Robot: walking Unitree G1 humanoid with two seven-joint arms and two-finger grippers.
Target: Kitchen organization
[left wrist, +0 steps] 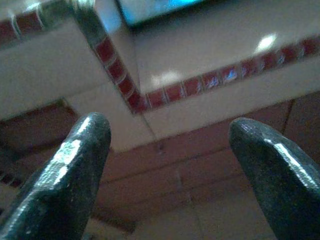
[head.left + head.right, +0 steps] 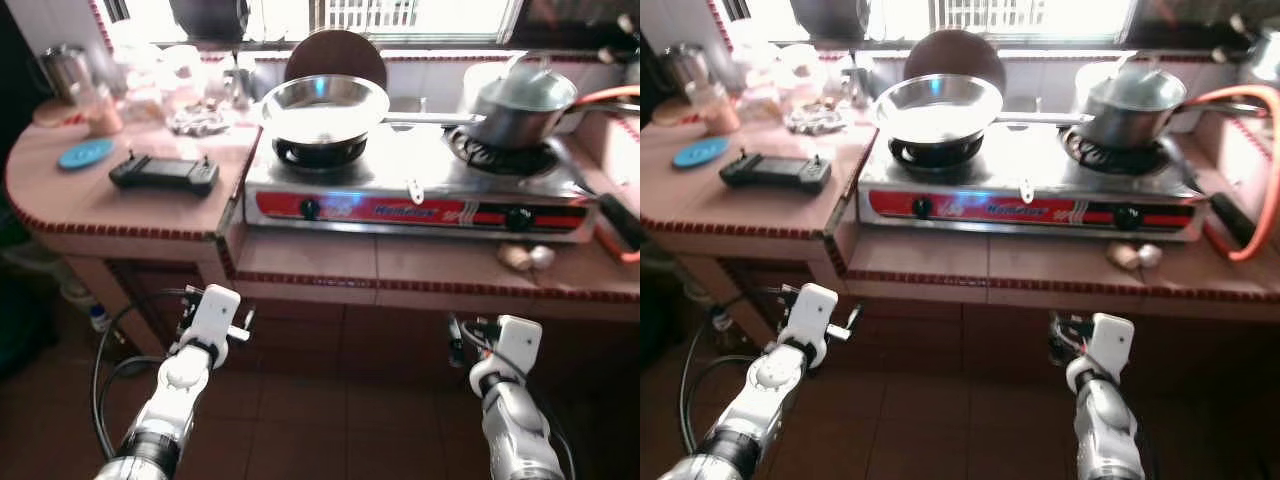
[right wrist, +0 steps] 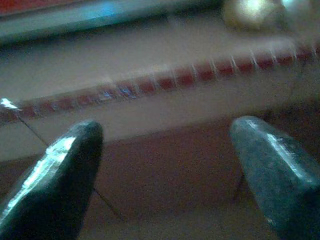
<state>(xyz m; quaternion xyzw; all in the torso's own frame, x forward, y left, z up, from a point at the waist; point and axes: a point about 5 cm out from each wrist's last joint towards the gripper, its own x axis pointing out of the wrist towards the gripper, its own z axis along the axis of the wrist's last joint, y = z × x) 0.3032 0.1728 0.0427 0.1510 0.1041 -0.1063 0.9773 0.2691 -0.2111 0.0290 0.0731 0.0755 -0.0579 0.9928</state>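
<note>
Both arms are hanging low in front of the counter (image 2: pixel 420 275), below its red-tiled edge. The left gripper (image 1: pixel 165 165) is spread wide with nothing between its fingers (image 1: pixel 75 165), and it is facing the inner corner of the counter edge. The right gripper (image 3: pixel 165 165) is also released and empty, and it is pointing at the counter front just under the stove (image 2: pixel 415 195).

Above and ahead of the left gripper, a black controller (image 2: pixel 164 174) is lying on the counter, with a blue lid (image 2: pixel 85 154) just beside it. On the stove, a steel pan (image 2: pixel 322 108) is sitting on the burner nearer the left gripper, and a lidded pot (image 2: pixel 520 105) is sitting on the burner above the right gripper. Two garlic bulbs (image 2: pixel 527 257) are resting on the counter near the right gripper.
</note>
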